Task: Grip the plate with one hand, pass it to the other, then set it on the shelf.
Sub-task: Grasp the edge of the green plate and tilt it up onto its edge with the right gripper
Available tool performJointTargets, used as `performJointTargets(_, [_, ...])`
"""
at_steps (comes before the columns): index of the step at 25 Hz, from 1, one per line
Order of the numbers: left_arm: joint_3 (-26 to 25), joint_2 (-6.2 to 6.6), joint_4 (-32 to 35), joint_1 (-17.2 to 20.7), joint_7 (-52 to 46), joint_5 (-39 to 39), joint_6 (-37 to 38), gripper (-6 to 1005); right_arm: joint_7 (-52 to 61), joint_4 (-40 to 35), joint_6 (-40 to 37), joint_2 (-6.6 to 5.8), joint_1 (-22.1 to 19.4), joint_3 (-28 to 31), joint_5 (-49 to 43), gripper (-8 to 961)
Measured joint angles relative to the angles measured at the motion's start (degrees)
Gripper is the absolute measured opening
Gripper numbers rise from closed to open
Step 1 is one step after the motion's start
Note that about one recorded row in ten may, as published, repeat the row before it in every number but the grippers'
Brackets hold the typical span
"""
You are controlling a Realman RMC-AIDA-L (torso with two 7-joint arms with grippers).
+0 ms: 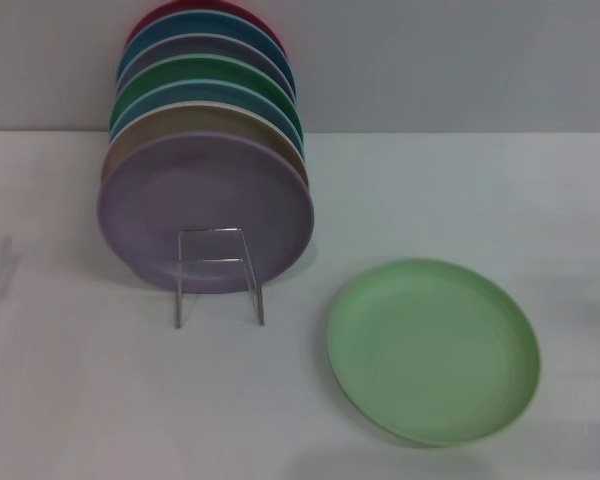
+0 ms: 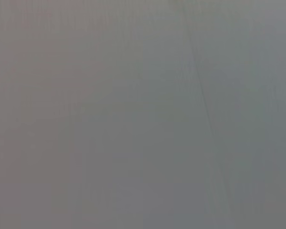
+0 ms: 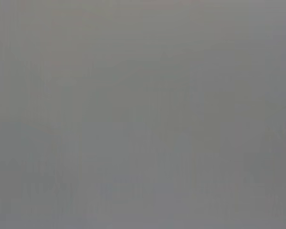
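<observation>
Mint-green plate (image 1: 433,350) lying flat on the white desk (image 1: 80,400), near and right of the wire rack (image 1: 218,275) of upright plates; probably light, stiff and smooth, best pinched at its raised rim; neither claw is visible, so their state is unknown.

Mint-green plate (image 1: 433,350); lilac plate (image 1: 205,210) fronts a multicoloured stack.

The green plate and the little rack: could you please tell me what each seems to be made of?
The green plate looks like matte plastic: even mint colour, soft sheen, no glaze glare, though painted ceramic cannot be ruled out. The rack looks like thin bare metal wire, silvery and bent into a frame.
</observation>
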Motion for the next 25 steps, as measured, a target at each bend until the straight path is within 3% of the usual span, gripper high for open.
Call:
performJointTargets(9, [0.6,0.00,-0.2,0.1,-0.1,0.0,0.0,811,0.2,-0.8,-0.8,-0.08,0.7,0.0,0.2,767])
performJointTargets(16, [1.0,0.00,-0.3,-0.2,0.0,0.0,-0.1,811,6.4,2.0,-1.7,-0.36,1.3,-0.2,-0.3,766])
performJointTargets(17, [1.1,0.00,-0.2,-0.3,0.0,0.0,-0.1,811,7.8,3.4,-2.3,-0.36,1.6,-0.5,-0.7,767])
performJointTargets(19, [1.3,0.00,0.0,-0.8,0.3,0.0,-0.4,811,16.1,14.9,-10.3,-0.36,2.5,-4.9,-4.3,767])
performJointTargets(21, [1.3,0.00,0.0,-0.9,0.3,-0.1,-0.6,811,18.7,17.8,-13.4,-0.37,2.6,-6.7,-5.1,767])
performJointTargets(22, [1.3,0.00,0.0,-1.1,0.3,-0.1,-1.1,811,26.5,24.9,-21.1,-0.57,2.8,-11.4,-7.6,767])
performJointTargets(23, [1.3,0.00,0.0,-1.1,0.3,-0.1,-1.1,810,26.5,24.9,-21.1,-0.57,2.8,-11.4,-7.6,767])
performJointTargets(24, [1.1,0.00,-0.1,-1.3,0.4,-0.1,-1.4,810,37.3,32.7,-29.0,-0.76,2.8,-15.7,-13.1,767])
performJointTargets(25, [1.1,0.00,-0.1,-1.3,0.4,-0.1,-1.4,810,37.3,32.7,-29.0,-0.76,2.8,-15.7,-13.1,768])
